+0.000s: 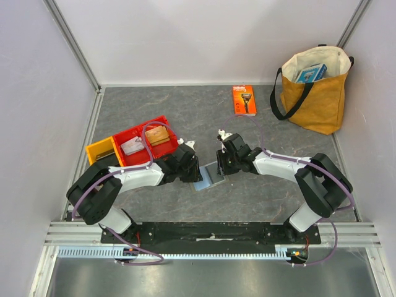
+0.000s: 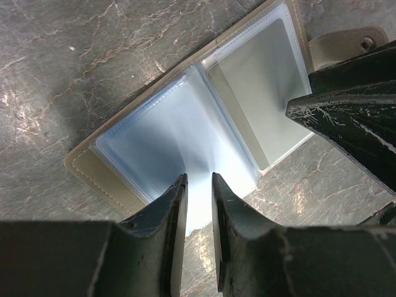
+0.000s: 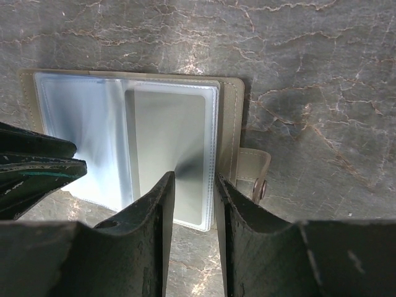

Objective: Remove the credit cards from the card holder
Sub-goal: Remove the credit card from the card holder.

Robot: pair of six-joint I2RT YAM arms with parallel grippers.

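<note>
Grey tabletop (image 1: 185,111) bears one open card holder (image 1: 209,176); left gripper (image 2: 198,177) and right gripper (image 3: 195,177) ajar.

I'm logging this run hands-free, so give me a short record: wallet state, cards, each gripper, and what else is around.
card holder: open flat on the table, sleeves up, between both grippers
credit cards: one card shape in the tab-side sleeve; none seen outside
left gripper: fingertips on the other sleeve, narrow gap, grip unclear
right gripper: fingertips on the card's sleeve, grip unclear
elsewhere: red bin, yellow bin, razor package, tote bag
</note>
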